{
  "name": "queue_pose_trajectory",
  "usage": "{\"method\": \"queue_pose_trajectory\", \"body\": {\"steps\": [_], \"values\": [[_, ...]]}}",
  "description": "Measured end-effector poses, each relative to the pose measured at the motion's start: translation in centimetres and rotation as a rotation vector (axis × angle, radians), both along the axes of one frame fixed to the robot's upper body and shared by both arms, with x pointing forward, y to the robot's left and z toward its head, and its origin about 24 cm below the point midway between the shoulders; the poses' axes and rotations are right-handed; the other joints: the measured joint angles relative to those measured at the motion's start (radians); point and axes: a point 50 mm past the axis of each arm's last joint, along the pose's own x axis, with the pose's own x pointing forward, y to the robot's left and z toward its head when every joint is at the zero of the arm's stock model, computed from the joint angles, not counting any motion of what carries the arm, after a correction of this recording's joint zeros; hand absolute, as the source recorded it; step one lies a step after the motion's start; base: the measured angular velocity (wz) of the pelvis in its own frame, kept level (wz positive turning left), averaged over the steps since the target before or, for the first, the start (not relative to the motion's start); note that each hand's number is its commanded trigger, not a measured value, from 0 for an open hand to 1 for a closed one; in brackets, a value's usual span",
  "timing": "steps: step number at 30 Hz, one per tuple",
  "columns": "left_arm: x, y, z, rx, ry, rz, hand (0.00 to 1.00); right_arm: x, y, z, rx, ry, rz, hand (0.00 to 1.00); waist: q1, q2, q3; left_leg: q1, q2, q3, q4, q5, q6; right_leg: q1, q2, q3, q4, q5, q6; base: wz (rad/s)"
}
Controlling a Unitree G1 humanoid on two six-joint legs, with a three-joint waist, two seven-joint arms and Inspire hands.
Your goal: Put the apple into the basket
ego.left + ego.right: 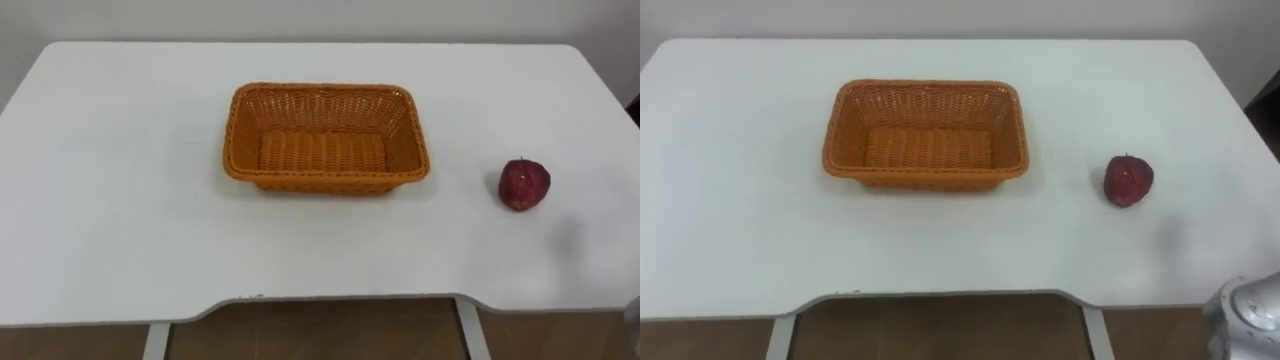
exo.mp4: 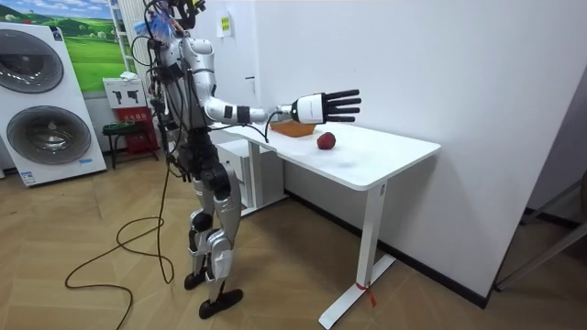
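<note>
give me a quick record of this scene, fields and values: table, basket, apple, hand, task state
table: white, robot stands at its front edge
basket: orange wicker, mid-table, empty
apple: red, on the table to the basket's right, apart from it
right hand: open, fingers straight, held out above table level, holding nothing
task state: apple not yet picked up

Home-like room — washing machines, wooden floor.
</note>
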Motion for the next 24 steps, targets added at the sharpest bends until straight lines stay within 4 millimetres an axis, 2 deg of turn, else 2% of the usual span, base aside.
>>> {"method": "queue_pose_trajectory", "body": {"steps": [3,8,13,18,24], "values": [[0.1,-0.1,0.0,-0.014,0.007,-0.035,0.00,1.3,0.8,-0.1,-0.019,0.041,0.132,0.00,0.013,0.000,0.0005,0.000,0.000,0.000,0.001,0.000,0.000,0.000,-0.001,-0.001,0.000,0.000,0.000,0.00],[0.6,0.6,0.3,-0.020,-0.006,-0.069,0.00,3.3,1.0,0.1,-0.035,0.103,0.282,0.00,0.022,-0.004,0.0018,0.001,0.001,0.000,-0.001,0.003,-0.002,0.002,-0.001,-0.004,-0.001,0.001,-0.002,0.00],[0.6,0.8,0.4,-0.027,0.010,-0.099,0.00,3.9,2.0,-0.6,-0.022,0.161,0.401,0.00,0.025,-0.018,0.0078,0.000,0.001,-0.005,-0.001,0.004,-0.003,0.009,0.000,-0.011,-0.017,0.005,-0.004,0.03],[0.5,0.8,0.4,-0.031,0.018,-0.100,0.00,4.0,2.3,-1.8,0.005,0.228,0.465,0.00,0.028,-0.026,0.0016,0.000,0.001,-0.011,-0.001,0.004,-0.003,0.011,0.000,-0.019,-0.017,0.005,-0.004,0.03],[0.3,0.9,0.4,-0.029,0.033,-0.094,0.00,4.1,2.6,-2.8,0.034,0.295,0.514,0.00,0.034,-0.025,-0.0027,0.000,0.001,-0.014,0.000,0.004,-0.003,0.013,-0.001,-0.023,-0.017,0.005,-0.004,0.01]]}}
